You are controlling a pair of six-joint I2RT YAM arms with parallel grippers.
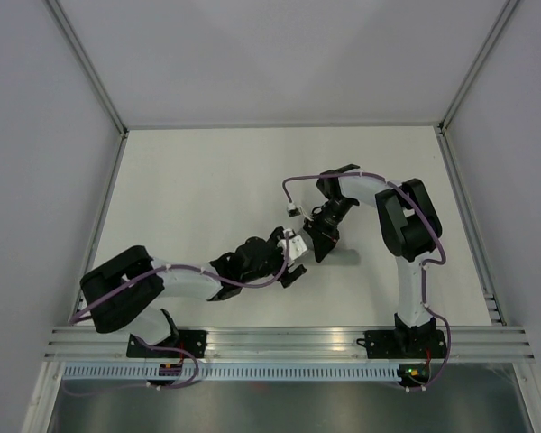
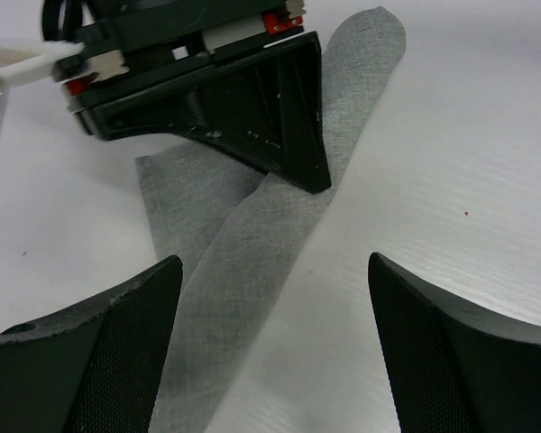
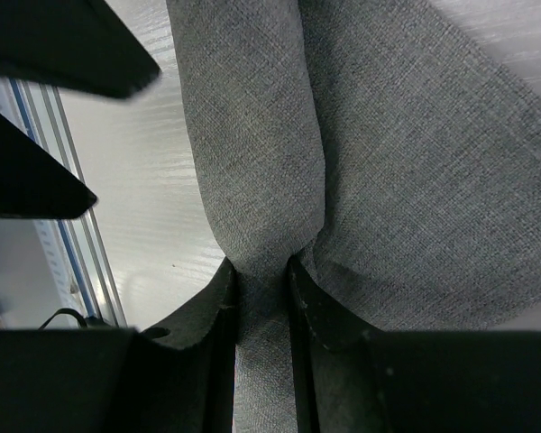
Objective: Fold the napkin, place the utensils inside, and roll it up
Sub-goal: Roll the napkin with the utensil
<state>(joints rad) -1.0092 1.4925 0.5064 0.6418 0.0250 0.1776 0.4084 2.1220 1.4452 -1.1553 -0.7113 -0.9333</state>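
Note:
The grey napkin lies on the white table as a long narrow roll, with a flat flap beside it. My right gripper is shut on the roll, one finger on each side and the cloth bunched between them. It also shows in the left wrist view, tip down on the cloth. My left gripper is open and empty, low over the near end of the roll, which runs past its left finger. In the top view both grippers meet at mid-table and hide most of the napkin. No utensils show.
The aluminium rail runs along the table's near edge and also shows in the right wrist view. Grey walls and frame posts enclose the white table. The left gripper's fingers sit close beside the right gripper.

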